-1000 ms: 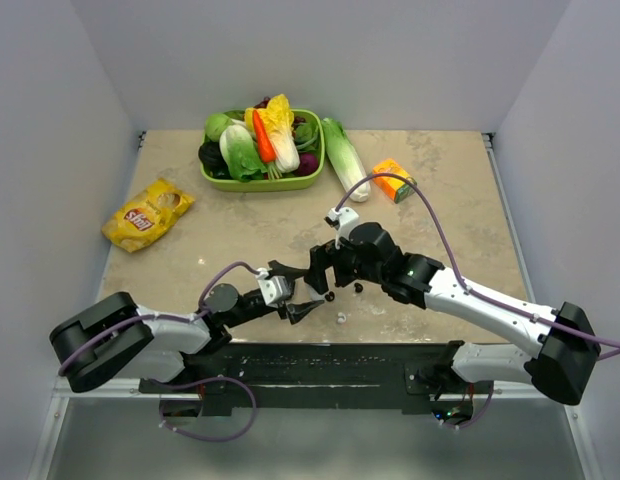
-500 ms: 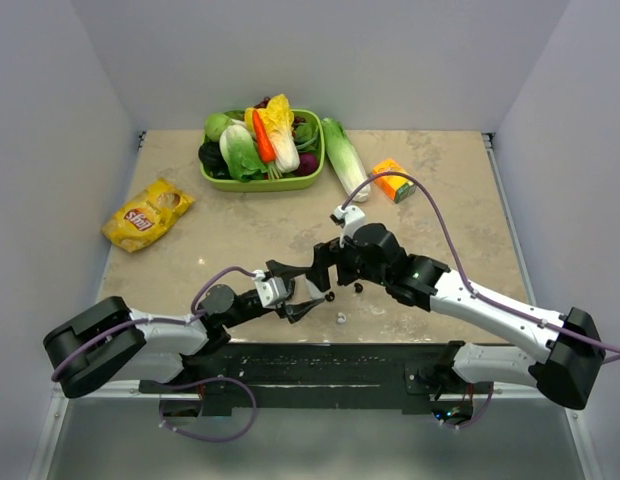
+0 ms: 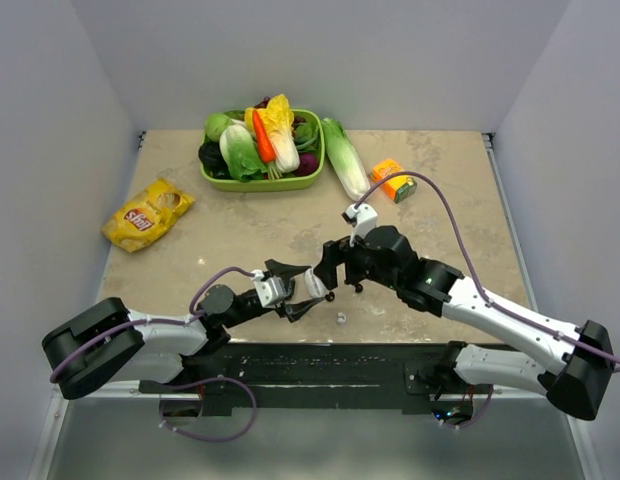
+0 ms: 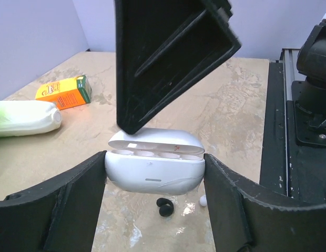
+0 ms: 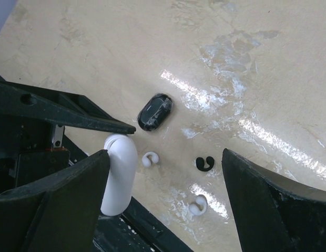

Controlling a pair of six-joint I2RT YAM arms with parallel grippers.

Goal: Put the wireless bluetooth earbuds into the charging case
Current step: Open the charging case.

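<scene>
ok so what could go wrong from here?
1. The case is pinched only at its rounded ends by the left fingers; the right fingers crowding it from above could knock it loose.
2. The earbuds on the glossy table are tiny against the wide-open right fingers, so they may skid away.

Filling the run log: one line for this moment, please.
left tool: holds open case | right tool: open above buds | buds: loose on table

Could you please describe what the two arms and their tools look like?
The left arm and right arm have white links between black joint housings, each trailing a purple cable. The left tool and right tool each carry two black, wedge-shaped fingers.
</scene>
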